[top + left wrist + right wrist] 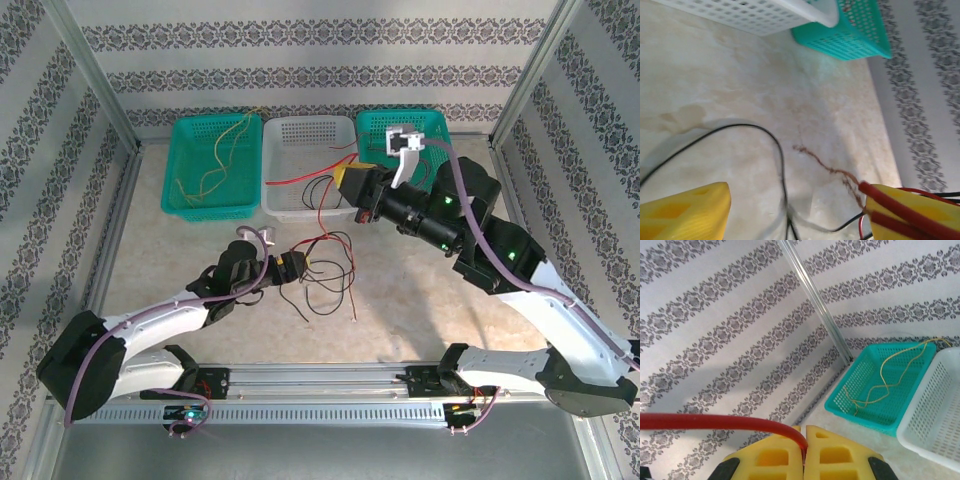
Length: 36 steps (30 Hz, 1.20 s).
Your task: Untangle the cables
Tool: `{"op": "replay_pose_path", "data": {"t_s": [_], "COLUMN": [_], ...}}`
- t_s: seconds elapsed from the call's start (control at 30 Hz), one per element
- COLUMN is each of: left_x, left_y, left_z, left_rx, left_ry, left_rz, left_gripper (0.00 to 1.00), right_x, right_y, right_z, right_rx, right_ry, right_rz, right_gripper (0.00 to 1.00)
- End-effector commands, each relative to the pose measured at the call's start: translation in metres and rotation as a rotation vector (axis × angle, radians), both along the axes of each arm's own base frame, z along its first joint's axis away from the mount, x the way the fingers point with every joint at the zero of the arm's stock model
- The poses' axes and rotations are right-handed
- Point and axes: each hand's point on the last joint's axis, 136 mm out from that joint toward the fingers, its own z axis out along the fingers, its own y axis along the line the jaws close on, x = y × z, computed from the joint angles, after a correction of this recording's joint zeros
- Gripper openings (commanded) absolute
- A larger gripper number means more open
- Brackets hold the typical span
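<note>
From overhead I get bright, even, diffuse light with only soft shadows on the counter [180,270], and the frame posts [90,70] lean outward near the edges from lens distortion. My left wrist view is the soft one: the black cable [740,127] smears towards the bottom, the left hand [795,205] sits out of focus up close, and the white basket [765,20] washes out at the top. On the right wrist the wallpaper [715,315] reads crisp, while the red cable [715,421] and right hand [804,440] go slightly soft in the foreground.
</note>
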Motion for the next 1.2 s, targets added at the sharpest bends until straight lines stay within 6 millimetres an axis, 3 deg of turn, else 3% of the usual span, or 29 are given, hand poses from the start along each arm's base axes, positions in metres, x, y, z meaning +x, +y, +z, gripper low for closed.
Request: {"op": "replay_pose_path", "data": {"t_s": [0.0,0.47,0.53,0.63,0.7,0.8,1.03,1.17], "left_x": [-0.007,-0.037,-0.037,-0.029,-0.021,-0.011,-0.017,-0.018], "left_y": [-0.022,-0.009,-0.006,0.006,0.018,0.030,0.008,0.012], "left_z": [0.057,0.108,0.107,0.090,0.075,0.060,0.089,0.095], "left_rx": [-0.192,-0.300,-0.271,-0.165,-0.091,-0.053,-0.108,-0.043], "left_ry": [-0.163,-0.310,-0.310,-0.268,-0.236,-0.192,-0.242,-0.251], "left_rz": [-0.108,-0.162,-0.147,-0.071,0.003,0.075,-0.051,-0.055], "left_gripper": [0.71,0.73,0.62,0.51,0.49,0.55,0.57,0.59], "right_x": [-0.004,0.000,0.000,-0.001,-0.003,-0.007,-0.005,-0.004], "right_y": [0.004,0.004,0.004,-0.002,-0.008,-0.015,-0.015,-0.012], "right_z": [0.011,0.014,0.015,0.019,0.026,0.035,0.033,0.036], "right_rx": [0.026,0.019,0.021,0.026,0.037,0.054,0.045,0.053], "right_ry": [-0.017,-0.018,-0.020,-0.034,-0.049,-0.068,-0.056,-0.061], "right_rz": [0.026,0.009,0.009,-0.008,-0.020,-0.020,-0.023,-0.016], "right_gripper": [0.00,0.00,0.00,0.00,0.00,0.00,0.00,0.00]}}
